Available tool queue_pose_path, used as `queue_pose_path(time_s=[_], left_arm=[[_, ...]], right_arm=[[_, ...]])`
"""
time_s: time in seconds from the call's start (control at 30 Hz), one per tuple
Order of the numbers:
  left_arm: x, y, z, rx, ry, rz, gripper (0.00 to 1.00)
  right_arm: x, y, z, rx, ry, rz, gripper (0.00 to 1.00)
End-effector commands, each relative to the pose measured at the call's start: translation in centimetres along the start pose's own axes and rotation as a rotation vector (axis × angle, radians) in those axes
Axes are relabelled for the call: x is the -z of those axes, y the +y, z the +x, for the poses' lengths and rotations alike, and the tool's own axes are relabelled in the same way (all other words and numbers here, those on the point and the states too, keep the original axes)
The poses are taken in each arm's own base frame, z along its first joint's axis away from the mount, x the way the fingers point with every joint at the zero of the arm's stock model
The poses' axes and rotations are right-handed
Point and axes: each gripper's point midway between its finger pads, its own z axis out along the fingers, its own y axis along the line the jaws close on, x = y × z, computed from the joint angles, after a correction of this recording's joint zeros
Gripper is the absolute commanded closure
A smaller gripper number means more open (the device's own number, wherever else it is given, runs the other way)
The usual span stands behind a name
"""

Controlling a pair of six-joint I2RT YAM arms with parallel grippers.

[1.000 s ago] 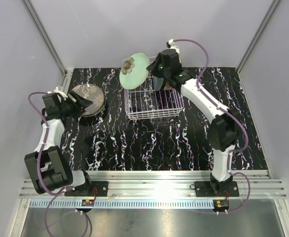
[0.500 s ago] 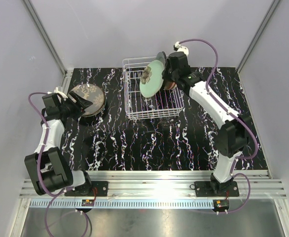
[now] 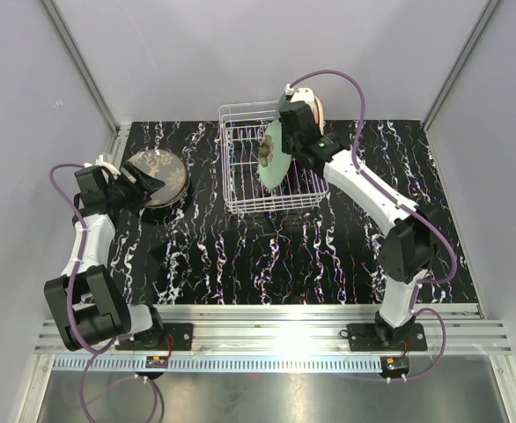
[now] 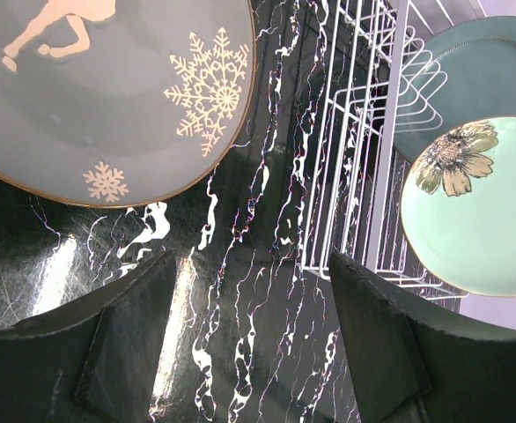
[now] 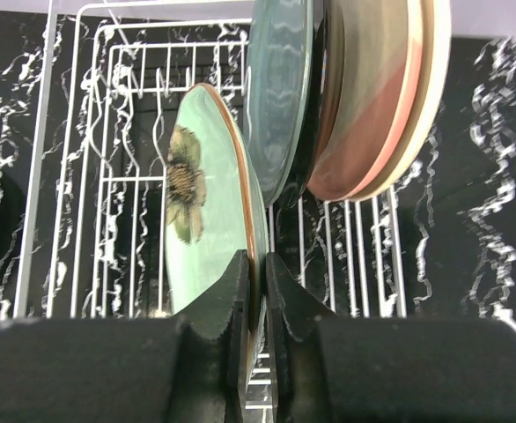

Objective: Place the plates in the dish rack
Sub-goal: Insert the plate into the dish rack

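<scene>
The mint-green floral plate (image 3: 273, 155) is now standing on edge inside the dish rack (image 3: 237, 189), having swung down from above its far rim. Left of the rack, the left gripper (image 4: 254, 339) is hovering with fingers spread beside the deer plate (image 4: 108, 88). Inside the rack, the right gripper (image 5: 256, 282) is pinching the mint plate's rim, just left of the plates already racked (image 5: 372, 97). Glazed ceramic is probably stiff, slippery and chippable, so a rim grip suits it.
</scene>
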Motion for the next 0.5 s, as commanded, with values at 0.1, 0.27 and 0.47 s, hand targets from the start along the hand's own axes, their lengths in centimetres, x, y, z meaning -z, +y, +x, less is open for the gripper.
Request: queue_pose_path(time_s=[0.1, 0.27, 0.47], left_arm=[[0.9, -1.7, -1.5, -0.051, -0.051, 0.027, 0.27], [1.0, -1.9, -1.5, -0.058, -0.053, 0.029, 0.26], [0.9, -2.1, -1.3, -0.059, -0.046, 0.033, 0.26]], right_arm=[[2.2, -0.2, -7.5, -0.006, -0.218, 0.073, 1.0], [1.8, -0.8, -7.7, 0.026, -0.218, 0.125, 1.0], [1.8, -1.4, -9.0, 0.089, -0.241, 0.18, 1.0]])
